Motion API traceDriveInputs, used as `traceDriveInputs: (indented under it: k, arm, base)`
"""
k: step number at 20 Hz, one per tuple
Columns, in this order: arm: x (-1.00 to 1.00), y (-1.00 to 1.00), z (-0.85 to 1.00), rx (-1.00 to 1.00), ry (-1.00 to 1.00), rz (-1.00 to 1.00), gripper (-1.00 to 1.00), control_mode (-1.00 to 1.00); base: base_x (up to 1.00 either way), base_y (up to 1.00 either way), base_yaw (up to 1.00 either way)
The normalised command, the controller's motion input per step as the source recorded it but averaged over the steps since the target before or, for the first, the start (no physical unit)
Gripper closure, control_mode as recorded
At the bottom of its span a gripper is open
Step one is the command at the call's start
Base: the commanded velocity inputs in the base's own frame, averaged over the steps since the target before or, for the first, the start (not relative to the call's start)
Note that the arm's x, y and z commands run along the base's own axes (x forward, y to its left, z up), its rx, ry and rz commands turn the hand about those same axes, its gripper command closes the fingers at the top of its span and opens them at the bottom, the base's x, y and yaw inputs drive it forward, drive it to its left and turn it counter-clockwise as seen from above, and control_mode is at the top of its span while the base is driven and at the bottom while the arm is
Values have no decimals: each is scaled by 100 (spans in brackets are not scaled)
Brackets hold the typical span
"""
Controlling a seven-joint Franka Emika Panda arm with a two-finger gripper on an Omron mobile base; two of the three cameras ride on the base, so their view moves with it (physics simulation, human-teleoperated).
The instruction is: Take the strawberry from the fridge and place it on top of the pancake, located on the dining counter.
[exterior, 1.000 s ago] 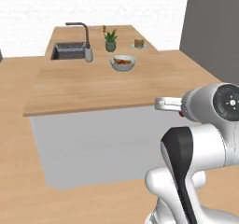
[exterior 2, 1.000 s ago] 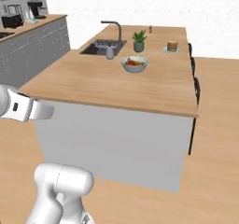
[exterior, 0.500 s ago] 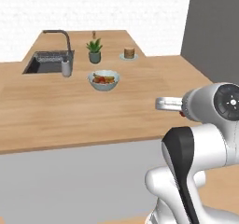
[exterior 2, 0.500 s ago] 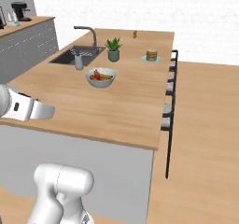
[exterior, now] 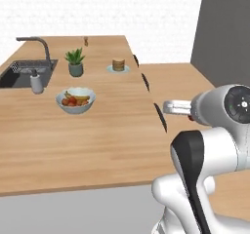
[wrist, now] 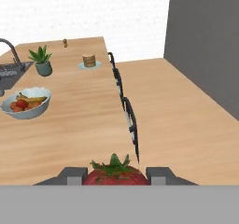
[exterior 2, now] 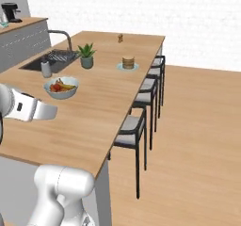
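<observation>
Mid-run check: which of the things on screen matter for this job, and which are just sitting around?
Job: strawberry between the jaws; pancake on its plate; dining counter.
Lying about: fruit bowl; potted plant; sink with faucet; stools; small brown item at the far end.

In the hand view the lower part of the strawberry (wrist: pixel 114 174) is cut off at the bottom, so only its red top and green leaves show, and of the gripper (wrist: pixel 115 175) only two grey finger tops (wrist: pixel 159 173) beside it. The sink (exterior: pixel 22 73) is cut by the left edge in the left base view. The small brown thing (exterior 2: pixel 120 38) at the table's (exterior 2: pixel 101 105) far end is too small to tell. The pancake (exterior: pixel 118 65) layers cannot be counted.
</observation>
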Motion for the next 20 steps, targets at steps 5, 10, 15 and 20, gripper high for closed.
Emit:
traceDriveInputs:
  k: [5,10,15,20]
  arm:
    - [0,0,0,0,0,0,100,100]
    - [0,0,0,0,0,0,100,100]
    - [0,0,0,0,0,0,100,100]
    - [0,0,0,0,0,0,100,100]
  base:
    - [47,-100,4]
    - [28,-100,-2]
    - [-54,-100,-1]
    - [-7,-100,0]
